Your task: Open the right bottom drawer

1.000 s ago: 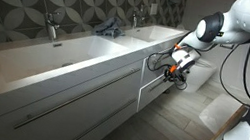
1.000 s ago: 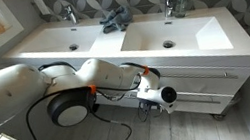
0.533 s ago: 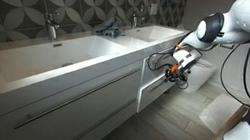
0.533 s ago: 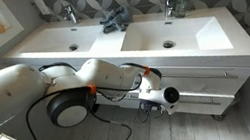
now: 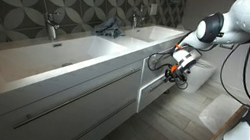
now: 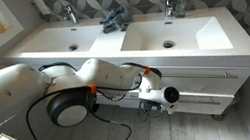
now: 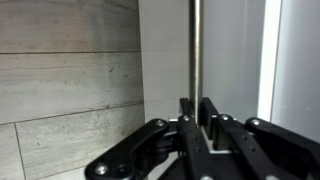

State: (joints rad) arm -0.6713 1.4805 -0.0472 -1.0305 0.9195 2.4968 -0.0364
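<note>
Pincer (image 5: 173, 71) sat at right bottom drawer (image 5: 158, 92) front; white sink (image 5: 163, 34) above it, arm (image 5: 236, 22) behind.

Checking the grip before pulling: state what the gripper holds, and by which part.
The gripper pinches the drawer by its bar handle, with its fingers on either side of the bar.

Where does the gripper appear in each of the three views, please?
In an exterior view: gripper right of centre, against the white vanity's end drawers.
In an exterior view: gripper low centre, under the countertop below the right-hand basin.
Wrist view: gripper bottom centre, closed on the bar handle.
Shared landmark: the white front of the right bottom drawer.
</note>
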